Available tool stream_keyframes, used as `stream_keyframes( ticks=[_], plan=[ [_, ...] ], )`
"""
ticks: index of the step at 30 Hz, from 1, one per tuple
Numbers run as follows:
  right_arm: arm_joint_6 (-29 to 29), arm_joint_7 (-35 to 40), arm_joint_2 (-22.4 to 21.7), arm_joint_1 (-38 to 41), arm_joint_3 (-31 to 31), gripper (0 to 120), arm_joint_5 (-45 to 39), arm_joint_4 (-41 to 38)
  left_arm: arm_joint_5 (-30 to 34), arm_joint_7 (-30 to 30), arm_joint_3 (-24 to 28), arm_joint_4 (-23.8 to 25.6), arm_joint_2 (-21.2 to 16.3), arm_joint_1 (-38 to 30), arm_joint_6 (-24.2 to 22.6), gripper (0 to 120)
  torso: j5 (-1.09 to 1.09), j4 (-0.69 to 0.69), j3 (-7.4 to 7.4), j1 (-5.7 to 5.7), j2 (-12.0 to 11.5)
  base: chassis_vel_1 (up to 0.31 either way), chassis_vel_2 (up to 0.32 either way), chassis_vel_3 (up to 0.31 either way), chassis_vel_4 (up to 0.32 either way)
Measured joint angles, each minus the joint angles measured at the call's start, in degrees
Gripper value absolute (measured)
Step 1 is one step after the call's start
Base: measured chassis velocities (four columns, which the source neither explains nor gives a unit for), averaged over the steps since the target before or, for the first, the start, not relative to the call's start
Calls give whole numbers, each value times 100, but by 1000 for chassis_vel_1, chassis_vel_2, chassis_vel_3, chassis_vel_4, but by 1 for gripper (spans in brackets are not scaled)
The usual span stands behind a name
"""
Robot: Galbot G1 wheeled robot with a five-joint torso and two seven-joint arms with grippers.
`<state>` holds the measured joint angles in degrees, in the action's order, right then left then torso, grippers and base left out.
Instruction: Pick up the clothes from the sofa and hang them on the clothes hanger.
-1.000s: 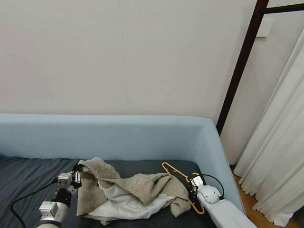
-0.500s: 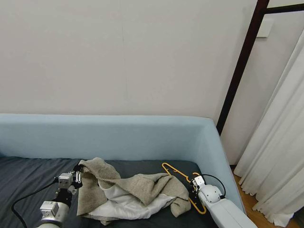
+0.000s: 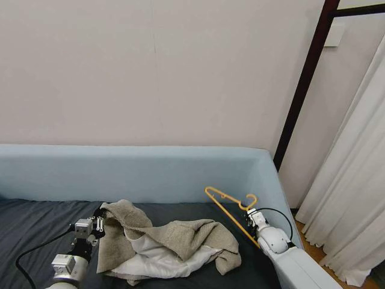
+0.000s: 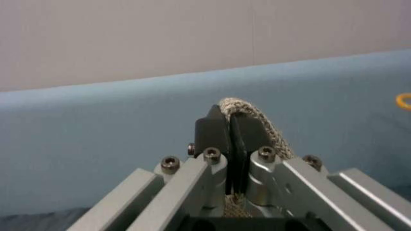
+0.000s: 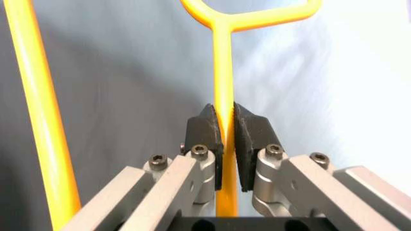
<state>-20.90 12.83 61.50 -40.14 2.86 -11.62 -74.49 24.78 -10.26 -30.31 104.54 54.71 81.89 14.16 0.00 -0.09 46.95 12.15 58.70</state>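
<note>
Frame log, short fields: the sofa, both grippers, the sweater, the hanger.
sofa: light blue, dark grey seat
left gripper: shut on a fold of the sweater, at its left end
right gripper: shut on the hanger, at a shoulder bar
sweater: beige knit, white lining, crumpled on the seat
hanger: orange, held up off the seat near the sofa's right end

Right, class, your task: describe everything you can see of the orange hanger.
The orange hanger is a thin, glossy frame, plastic by its look, with a curled hook on a straight stem and slim shoulder bars. It bears no clothes and is tilted, standing up before the pale blue sofa at its right end. The right gripper is shut on a shoulder bar beside the hook. Nothing else seems to touch it; the beige sweater lies apart.
</note>
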Motion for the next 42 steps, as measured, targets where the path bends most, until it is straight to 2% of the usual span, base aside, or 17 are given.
stream_keyframes(
  ticks=[5, 6, 11, 12, 15, 18, 21, 25, 27, 33, 37, 42],
  plan=[
    [1310, 56, -807, -654, 381, 5, 832, -1540, 191, 20, -125, 237, -109, 31, -17, 0, 1, -1, -1, 0, 1, 0, 0, 0, 0],
    [1310, 56, -807, -654, 381, 5, 832, -1540, 191, 20, -125, 237, -109, 31, -17, 0, 1, -1, -1, 0, 1, 0, 0, 0, 0],
    [2614, -49, -1188, -1129, 827, 5, 2113, -2128, 313, 47, -233, 344, -165, 89, -24, 0, 0, 1, -1, -1, 1, 0, 0, 0, 0],
    [2614, -49, -1188, -1129, 827, 5, 2113, -2128, 313, 47, -233, 344, -165, 89, -24, 0, 0, 1, -1, -1, 1, 0, 0, 0, 0],
    [2914, 119, -1229, -1337, 942, 5, 2877, -2269, 343, 59, -252, 406, -164, 104, -33, 0, 0, 0, -1, -1, 0, 0, 0, 0, 0],
    [2887, 469, -1232, -1446, 1079, 5, 3371, -2352, 349, 65, -245, 449, -150, 104, -40, 0, 0, 0, -1, 0, 1, 0, 0, 0, 0],
    [2598, 1259, -1137, -1530, 1379, 5, 4295, -2331, 436, 71, -218, 620, -124, 133, -77, 0, -1, -1, -2, -1, 1, 0, 0, 0, 0],
    [2375, 1588, -1017, -1520, 1582, 5, 4711, -2195, 518, 73, -214, 756, -120, 157, -109, 0, 0, 0, -1, -1, 0, 0, 0, 0, 0],
    [2140, 1782, -802, -1390, 1810, 5, 5004, -1912, 623, 72, -212, 958, -122, 168, -149, 0, 0, 0, -1, -1, 0, 0, 0, 0, 0],
    [1824, 1989, -529, -1156, 1943, 5, 5305, -1556, 733, 63, -237, 1262, -140, 240, -207, 0, 0, 1, -1, 0, 0, 0, 0, 0, 0],
    [1256, 2161, -485, -1080, 2083, 5, 5287, -1506, 740, 59, -197, 1387, -153, 270, -227, 0, -1, 0, -1, 0, 1, 0, 0, 0, 0],
    [877, 2310, -397, -1003, 2104, 5, 5319, -1291, 763, 57, -186, 1461, -138, 273, -253, 0, -1, 0, -1, -1, 0, 0, 0, 0, 0]
  ],
)
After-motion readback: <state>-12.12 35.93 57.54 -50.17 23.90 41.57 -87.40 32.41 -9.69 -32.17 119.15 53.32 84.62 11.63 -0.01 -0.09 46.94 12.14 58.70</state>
